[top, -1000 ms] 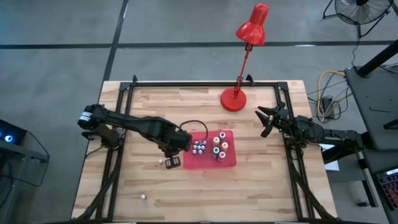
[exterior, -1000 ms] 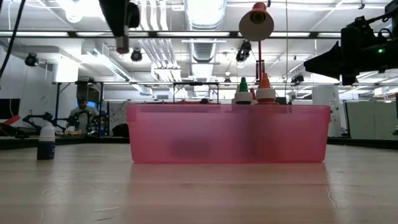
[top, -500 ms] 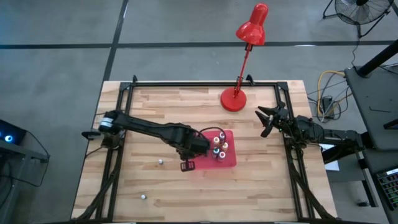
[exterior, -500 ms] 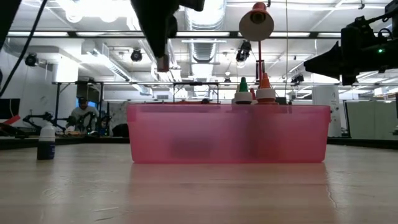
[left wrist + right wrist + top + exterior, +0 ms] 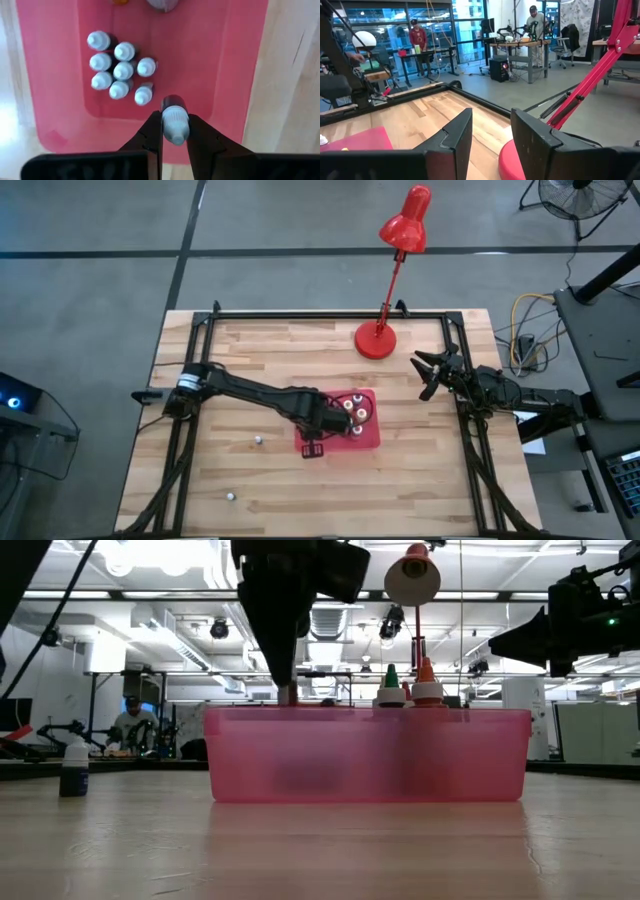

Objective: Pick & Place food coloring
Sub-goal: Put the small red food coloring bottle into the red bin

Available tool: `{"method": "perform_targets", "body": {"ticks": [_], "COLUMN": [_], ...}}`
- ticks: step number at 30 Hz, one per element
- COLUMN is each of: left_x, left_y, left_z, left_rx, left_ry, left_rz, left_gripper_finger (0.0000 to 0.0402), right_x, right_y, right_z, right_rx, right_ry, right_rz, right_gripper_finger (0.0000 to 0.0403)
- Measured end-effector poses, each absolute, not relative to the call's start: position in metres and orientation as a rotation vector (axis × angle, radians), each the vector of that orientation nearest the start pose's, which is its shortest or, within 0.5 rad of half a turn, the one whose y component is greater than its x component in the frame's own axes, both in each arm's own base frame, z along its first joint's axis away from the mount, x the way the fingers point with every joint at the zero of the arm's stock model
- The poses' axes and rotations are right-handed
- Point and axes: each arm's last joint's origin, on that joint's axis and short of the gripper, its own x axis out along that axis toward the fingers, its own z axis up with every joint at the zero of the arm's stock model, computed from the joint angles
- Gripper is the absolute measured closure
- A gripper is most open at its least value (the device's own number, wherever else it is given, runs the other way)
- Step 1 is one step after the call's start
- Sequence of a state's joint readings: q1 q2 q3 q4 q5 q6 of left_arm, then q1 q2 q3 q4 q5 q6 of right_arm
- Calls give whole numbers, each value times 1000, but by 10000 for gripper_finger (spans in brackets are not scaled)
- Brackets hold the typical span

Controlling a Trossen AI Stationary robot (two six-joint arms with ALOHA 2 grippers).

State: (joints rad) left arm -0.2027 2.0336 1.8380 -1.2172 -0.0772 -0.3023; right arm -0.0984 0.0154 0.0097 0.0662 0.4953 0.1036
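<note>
Having swung in over the red tray [image 5: 235,75], the left hand [image 5: 175,131] grips a white-capped dark bottle [image 5: 174,120], ready for release at the cluster's [image 5: 119,70] four o'clock.

A red desk lamp [image 5: 392,275] stands at the far side of the wooden table [image 5: 260,350], its round base [image 5: 376,340] on the boards and its shade [image 5: 407,221] leaning out past the far edge. Nearer, right of the table's middle, sits a red flat tray [image 5: 366,439]; from table height its translucent pink wall [image 5: 368,754] fills the middle of the scene. A black metal frame [image 5: 300,315] runs round the tabletop. On the grey floor to the right lie yellow cables [image 5: 524,320], and a fan [image 5: 577,197] stands in the far right corner. Beyond the table, people [image 5: 418,36] stand at workbenches [image 5: 517,47] under bright ceiling lights [image 5: 330,558].
</note>
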Motion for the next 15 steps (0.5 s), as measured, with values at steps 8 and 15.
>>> {"method": "perform_targets", "body": {"ticks": [8, 15], "left_x": [406, 411], "left_y": [-80, -80], "left_z": [238, 229], "left_rx": [-41, -19], "left_ry": [1411, 1400], "left_rz": [101, 124], "left_gripper_finger": [367, 367], "right_x": [93, 93], "right_y": [-23, -23], "right_z": [172, 172], "right_rx": [113, 113], "right_ry": [-91, -91], "right_rz": [-591, -590], "right_gripper_finger": [275, 275]}}
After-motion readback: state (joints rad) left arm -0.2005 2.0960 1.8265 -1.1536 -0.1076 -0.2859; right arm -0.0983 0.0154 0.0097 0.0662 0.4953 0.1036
